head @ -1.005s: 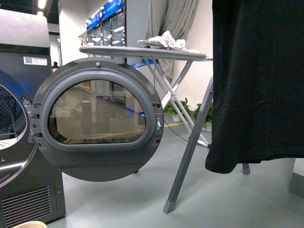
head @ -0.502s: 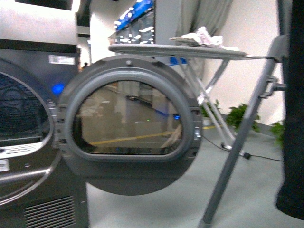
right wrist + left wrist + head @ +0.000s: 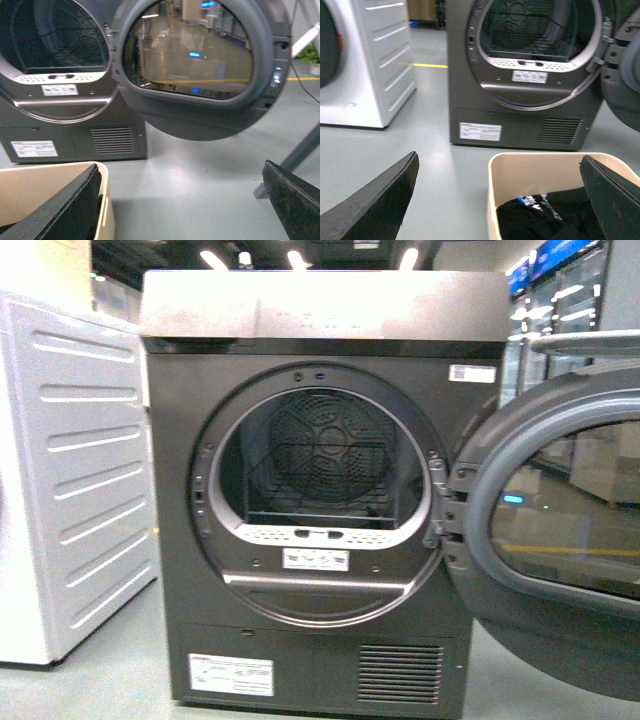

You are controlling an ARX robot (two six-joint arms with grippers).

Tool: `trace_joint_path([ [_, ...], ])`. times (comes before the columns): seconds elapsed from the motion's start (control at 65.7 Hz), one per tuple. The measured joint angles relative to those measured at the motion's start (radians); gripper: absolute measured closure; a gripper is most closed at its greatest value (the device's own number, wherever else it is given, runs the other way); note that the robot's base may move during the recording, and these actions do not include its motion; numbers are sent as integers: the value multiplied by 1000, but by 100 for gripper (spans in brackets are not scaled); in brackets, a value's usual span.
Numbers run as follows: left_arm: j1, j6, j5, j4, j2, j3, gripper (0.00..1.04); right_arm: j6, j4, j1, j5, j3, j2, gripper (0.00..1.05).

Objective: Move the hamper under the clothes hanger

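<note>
Left wrist view: left gripper (image 3: pixel 497 157) spread wide, nothing clamped. The hamper (image 3: pixel 491 200) sits on the floor just below and between the fingers, with dark clothes (image 3: pixel 545 215) lying in it. I cannot tell whether either finger touches the rim.

Right wrist view: right gripper (image 3: pixel 180 167) equally wide and holding nothing. One finger hangs over the hamper's corner (image 3: pixel 45 185); contact unclear. A grey slanted leg (image 3: pixel 300 150) stands further out; rack or ironing board, can't say.

Front view: only the dryer (image 3: pixel 300 320) ahead, its door (image 3: pixel 560 540) swung open to the right, and a white machine (image 3: pixel 70 490) to the left. The clothes hanger is not in view.

Risks, my judgement: with no firm grip, a push at the rim could tip or skew the tub. With the rack unseen, I'd be steering blind, and the hamper could strike the low-hanging door or catch that leg.
</note>
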Motion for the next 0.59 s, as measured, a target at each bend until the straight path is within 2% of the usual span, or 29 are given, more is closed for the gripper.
trace_joint_path([
  [0.487,1,-2,0,-1,1,0,7,0,0,0,0,0,0,8],
  [0.533,17,-47,15,-43,47,19,7,0,0,0,0,0,0,8],
  [0.563,52,-81,50,-15,127,33,7,24,-9,-13,-45,4,12,8],
  [0.594,96,-102,63,49,221,47,7,63,13,-44,-143,14,66,8],
])
